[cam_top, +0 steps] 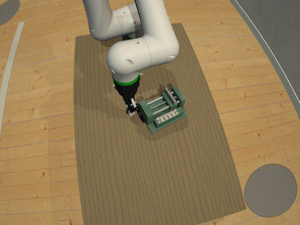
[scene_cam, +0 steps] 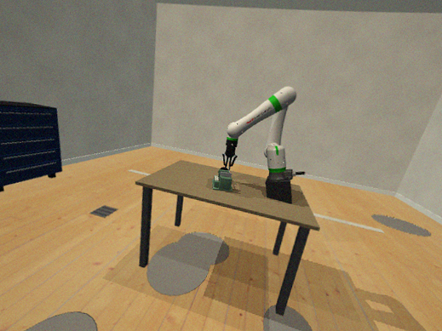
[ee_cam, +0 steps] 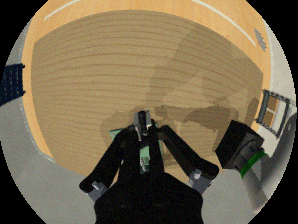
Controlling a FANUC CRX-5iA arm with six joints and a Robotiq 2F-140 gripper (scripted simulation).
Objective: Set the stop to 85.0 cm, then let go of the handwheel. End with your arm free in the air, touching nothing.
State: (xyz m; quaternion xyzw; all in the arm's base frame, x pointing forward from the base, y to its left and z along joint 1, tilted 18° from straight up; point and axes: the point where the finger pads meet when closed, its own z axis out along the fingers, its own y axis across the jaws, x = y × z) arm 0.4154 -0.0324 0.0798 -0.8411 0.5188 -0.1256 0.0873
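Note:
A green stop fixture (cam_top: 164, 110) (scene_cam: 224, 181) stands near the middle of the table (cam_top: 128, 166) (scene_cam: 190, 188). It has two grey guide rods, a sliding stop block (cam_top: 171, 96) near its far end, and a white scale strip (cam_top: 167, 117) with a small red pointer along its front. A dark handwheel (cam_top: 139, 112) sits on its left end. My gripper (cam_top: 131, 109) (scene_cam: 228, 164) (ee_cam: 143, 116) comes down from above at that left end and is shut on the handwheel's handle. In the wrist view the fingers pinch a small pale piece between the tips.
The robot's base (scene_cam: 279, 188) stands on the back right of the table. A blue drawer cabinet (scene_cam: 13, 141) is far off to the left on the floor. Grey round patches (cam_top: 270, 190) lie on the wooden floor.

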